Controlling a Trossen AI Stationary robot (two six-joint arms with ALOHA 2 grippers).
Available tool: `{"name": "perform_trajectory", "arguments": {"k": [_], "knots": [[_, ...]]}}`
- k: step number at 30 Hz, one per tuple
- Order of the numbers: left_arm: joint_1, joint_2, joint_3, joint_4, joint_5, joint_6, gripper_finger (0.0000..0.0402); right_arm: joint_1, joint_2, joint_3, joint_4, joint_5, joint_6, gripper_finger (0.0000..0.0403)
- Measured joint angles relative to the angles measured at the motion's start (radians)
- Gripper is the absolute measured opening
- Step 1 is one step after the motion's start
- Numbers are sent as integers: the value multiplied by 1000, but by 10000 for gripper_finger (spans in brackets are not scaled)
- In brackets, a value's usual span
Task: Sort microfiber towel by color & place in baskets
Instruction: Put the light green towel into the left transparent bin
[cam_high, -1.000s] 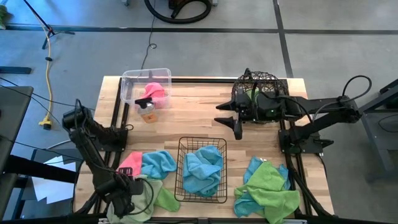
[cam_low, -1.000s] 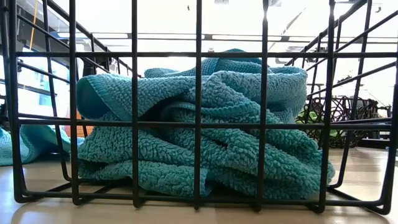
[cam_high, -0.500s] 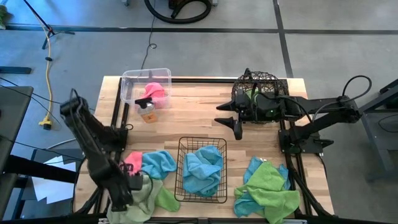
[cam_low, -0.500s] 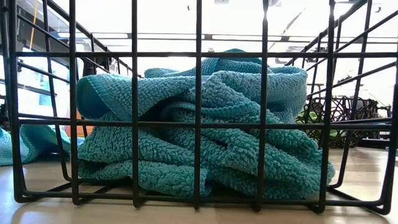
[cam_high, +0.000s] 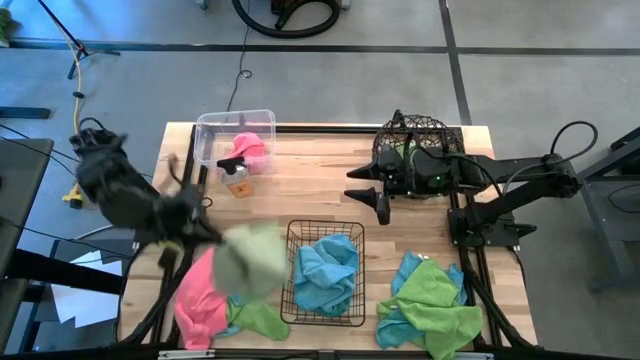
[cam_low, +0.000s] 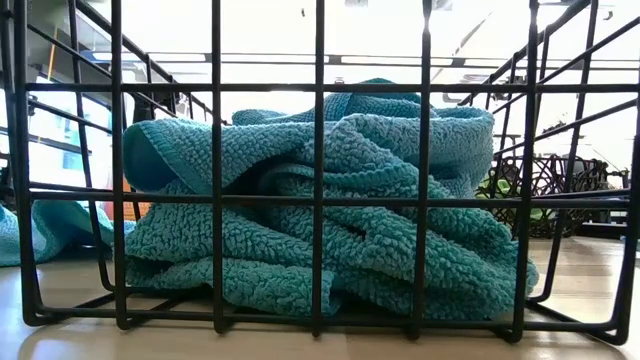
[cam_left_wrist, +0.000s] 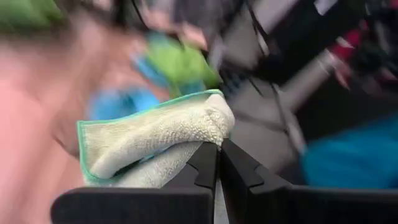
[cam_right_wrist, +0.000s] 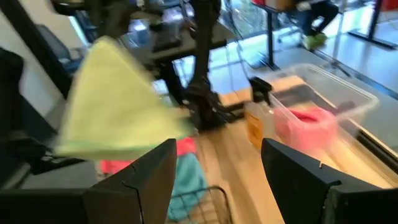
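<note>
My left gripper is shut on a pale lime green towel, raised above the table just left of the black wire-grid basket; the towel also shows in the right wrist view. That basket holds a light blue towel. A pink towel and a green towel lie at the near left. The clear tub holds a pink towel. The round wire basket holds a green towel. My right gripper is open and empty beside the round basket. My left gripper pinches a bunched, folded part of the pale green towel by its green-hemmed edge between its two shut fingertips. The towel is lifted clear of the table and shows blurred beyond the fingers.
A small amber bottle stands near the tub. A pile of green and light blue towels lies at the near right. Bare wood lies in the table's middle, between the tub and the round basket.
My left gripper has risen fast from the near-left pile and swung toward the table's middle, taking the pale green towel with it. The towel is now lifted clear beside the black basket. The pink towel that was under the arm now lies uncovered.
</note>
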Motion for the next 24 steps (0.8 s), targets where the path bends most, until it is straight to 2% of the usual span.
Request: {"name": "perform_trajectory", "arguments": {"k": [5,7,9,13,19,21,24], "knots": [[110,-2,103,7,-231,323,0,18,0,0,129,-45,-23,232],[152,-3,115,33,-347,405,0,23,0,0,189,-47,-46,232],[196,-5,115,79,-403,484,0,26,0,0,244,-47,-67,232],[274,2,115,157,-366,615,0,25,0,0,316,-53,-74,232],[351,34,96,209,-338,694,0,25,0,0,326,-53,-126,232],[378,34,46,313,-323,720,0,25,0,0,326,-53,-128,232],[422,31,-67,505,-229,785,0,25,0,0,326,-53,-142,232]]}}
